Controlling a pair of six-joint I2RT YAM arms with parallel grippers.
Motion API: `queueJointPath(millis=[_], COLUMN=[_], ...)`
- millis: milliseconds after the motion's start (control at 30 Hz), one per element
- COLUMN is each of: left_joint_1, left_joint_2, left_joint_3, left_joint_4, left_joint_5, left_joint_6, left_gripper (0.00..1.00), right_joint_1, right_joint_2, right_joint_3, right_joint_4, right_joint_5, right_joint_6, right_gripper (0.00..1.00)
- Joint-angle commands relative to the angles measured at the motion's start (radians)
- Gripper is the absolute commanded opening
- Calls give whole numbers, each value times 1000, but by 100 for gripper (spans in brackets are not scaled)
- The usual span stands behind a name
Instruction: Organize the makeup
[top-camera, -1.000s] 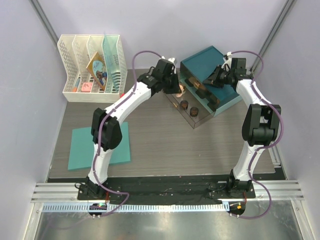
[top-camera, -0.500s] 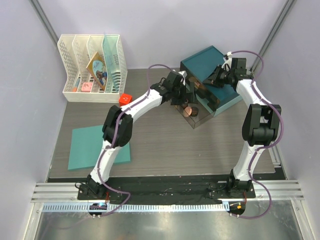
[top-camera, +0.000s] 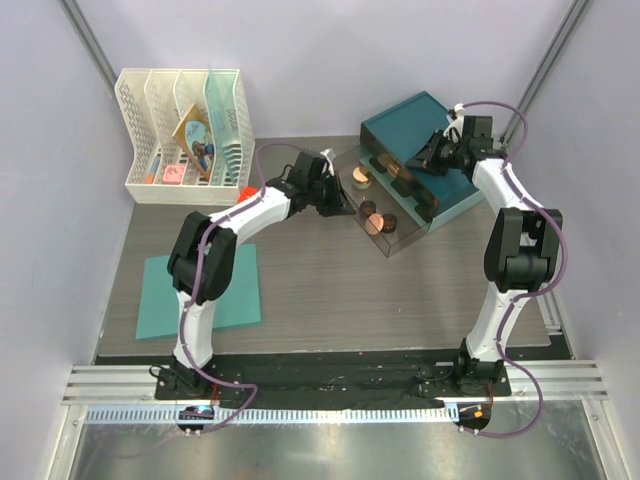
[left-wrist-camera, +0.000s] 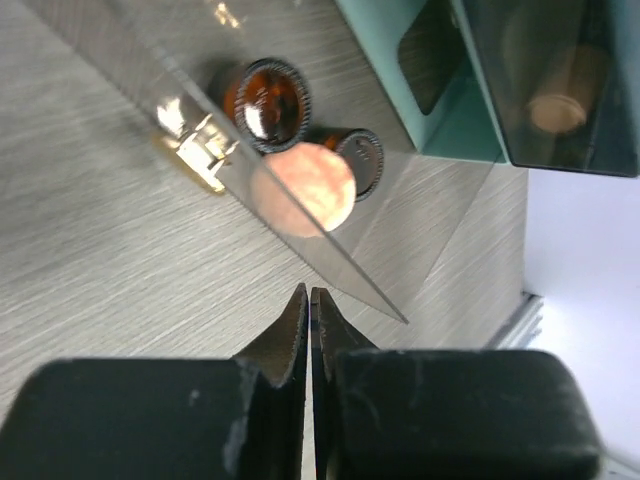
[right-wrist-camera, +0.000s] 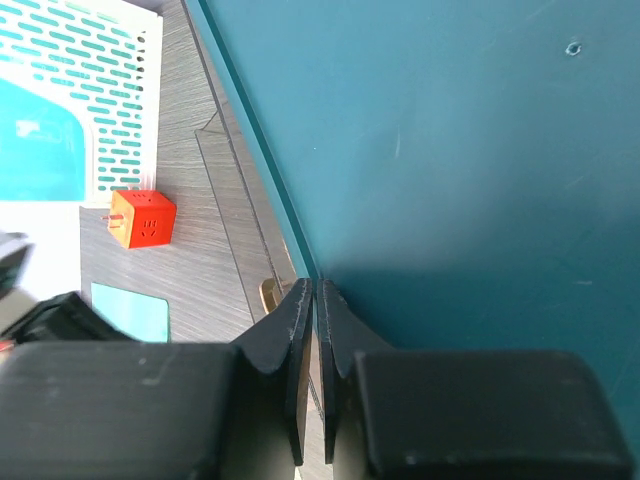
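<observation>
A clear drawer (top-camera: 385, 235) stands pulled out from the teal organizer box (top-camera: 425, 125) at the back right. In it lie two dark brown round jars (top-camera: 389, 218) and a pink round compact (top-camera: 371, 224). A gold-lidded jar (top-camera: 361, 178) sits behind them. In the left wrist view the jars (left-wrist-camera: 270, 93) and the compact (left-wrist-camera: 303, 188) show through the clear wall. My left gripper (top-camera: 338, 206) is shut and empty just left of the drawer (left-wrist-camera: 308, 292). My right gripper (top-camera: 432, 157) is shut, with its tips at the top edge of the teal box (right-wrist-camera: 308, 284).
A white rack (top-camera: 185, 95) with a picture card stands at the back left. A red cube (top-camera: 246, 191) lies in front of it and also shows in the right wrist view (right-wrist-camera: 142, 218). A flat teal mat (top-camera: 165, 300) lies at the near left.
My left gripper was over the clear drawer and has drawn back to the left, shut and empty. The pink compact now lies in the drawer. The right arm has not moved.
</observation>
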Motion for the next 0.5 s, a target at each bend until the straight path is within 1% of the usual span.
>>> queueJointPath(millis=[0,100,200,333,467], left_joint_1=[21,29,27,26,11], left_joint_2=[45,111,162,214,259], left_joint_3=[-40,-37,-13,35,127], left_joint_4=[142,208,236,232,239], left_joint_5=[129,155,160,150,150], left_joint_6=[-140,-247,-307,-346,-361], left_gripper=[0,0,0,0,0], right_joint_1=[11,11,11,11,11], right_joint_2=[175,175,173,178,181], right_joint_3=[-150,-149,-150,-149,-147], right_joint_4=[-433,-435,-433,-433,-433], right_joint_5=[197,195,195,195,192], right_joint_6=[-82,-82,-84,-82,-84], right_gripper=[14,14,14,14,14])
